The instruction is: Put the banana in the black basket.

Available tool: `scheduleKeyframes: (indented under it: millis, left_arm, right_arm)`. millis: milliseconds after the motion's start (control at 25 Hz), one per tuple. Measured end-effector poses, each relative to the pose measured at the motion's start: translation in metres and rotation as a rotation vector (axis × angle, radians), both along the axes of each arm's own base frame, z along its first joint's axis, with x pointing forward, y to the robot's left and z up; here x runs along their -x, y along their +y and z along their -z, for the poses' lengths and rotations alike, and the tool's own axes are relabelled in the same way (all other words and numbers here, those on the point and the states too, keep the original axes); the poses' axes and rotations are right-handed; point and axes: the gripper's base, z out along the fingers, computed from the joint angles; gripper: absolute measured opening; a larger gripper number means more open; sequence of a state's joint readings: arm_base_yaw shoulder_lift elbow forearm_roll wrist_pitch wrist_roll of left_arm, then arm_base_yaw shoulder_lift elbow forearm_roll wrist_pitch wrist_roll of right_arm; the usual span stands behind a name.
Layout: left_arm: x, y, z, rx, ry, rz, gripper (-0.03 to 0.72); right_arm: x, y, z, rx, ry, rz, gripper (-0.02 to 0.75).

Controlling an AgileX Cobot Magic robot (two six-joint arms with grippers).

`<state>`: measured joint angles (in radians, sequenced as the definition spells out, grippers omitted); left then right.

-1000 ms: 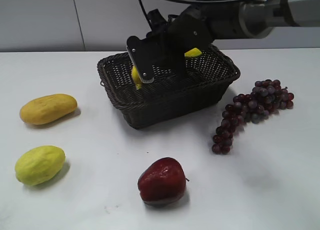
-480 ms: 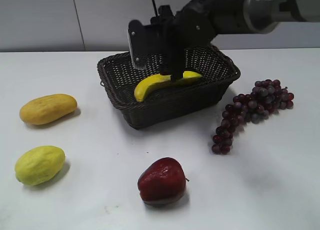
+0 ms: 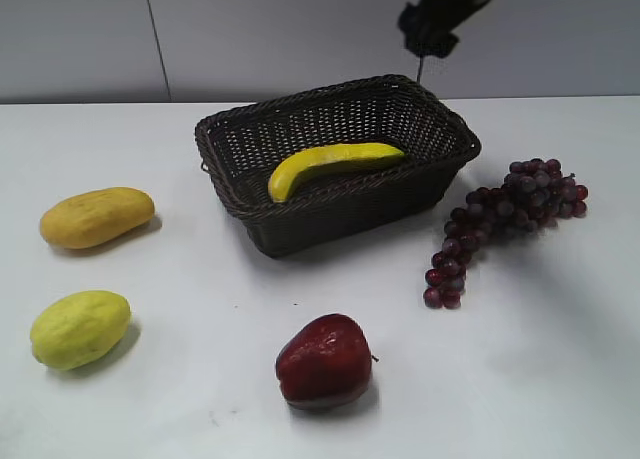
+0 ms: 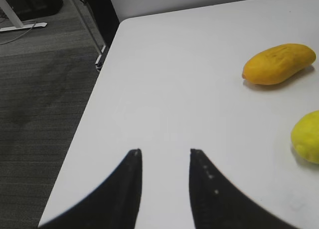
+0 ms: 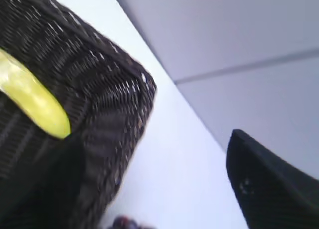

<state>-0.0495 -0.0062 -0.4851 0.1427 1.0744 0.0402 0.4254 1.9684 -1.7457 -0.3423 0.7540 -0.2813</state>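
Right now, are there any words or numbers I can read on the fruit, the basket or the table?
None: no words, numbers or labels show in any view.
The long yellow banana, the dark woven wicker basket, the red apple and the white table all look plain.

Right tool (image 3: pixel 432 24) cropped at top edge

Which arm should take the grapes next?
Probably the right. Its gripper hangs open above the basket, on the grapes' side. The left gripper is far off, near the table's left edge.
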Motion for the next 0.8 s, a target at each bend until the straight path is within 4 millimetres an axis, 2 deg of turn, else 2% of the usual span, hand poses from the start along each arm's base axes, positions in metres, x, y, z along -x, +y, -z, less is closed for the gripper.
scheduleKeyframes:
  millis: [120, 280, 400, 480, 600, 800]
  left_arm:
    - [0.0, 0.0, 0.0, 0.0, 0.0, 0.0, 0.24]
    - [0.0, 0.0, 0.0, 0.0, 0.0, 0.0, 0.24]
    - [0.0, 0.0, 0.0, 0.0, 0.0, 0.0, 0.24]
    - [0.0, 0.0, 0.0, 0.0, 0.0, 0.0, 0.24]
    - [0.0, 0.0, 0.0, 0.0, 0.0, 0.0, 0.24]
    - [0.0, 0.0, 0.0, 0.0, 0.0, 0.0, 0.24]
  right_arm:
    - [-0.003, -0.046, 0.004, 0.012, 0.142, 0.217, 0.659]
    - [0.003, -0.104, 0.012, -0.035, 0.35, 0.484, 0.656]
    - [0.006, -0.135, 0.013, -0.138, 0.429, 0.598, 0.652]
    - [0.014, -0.148, 0.007, -0.206, 0.446, 0.634, 0.645]
    - [0.039, -0.152, -0.002, -0.234, 0.467, 0.65, 0.635]
    - [0.1, -0.155, -0.011, -0.25, 0.501, 0.657, 0.613]
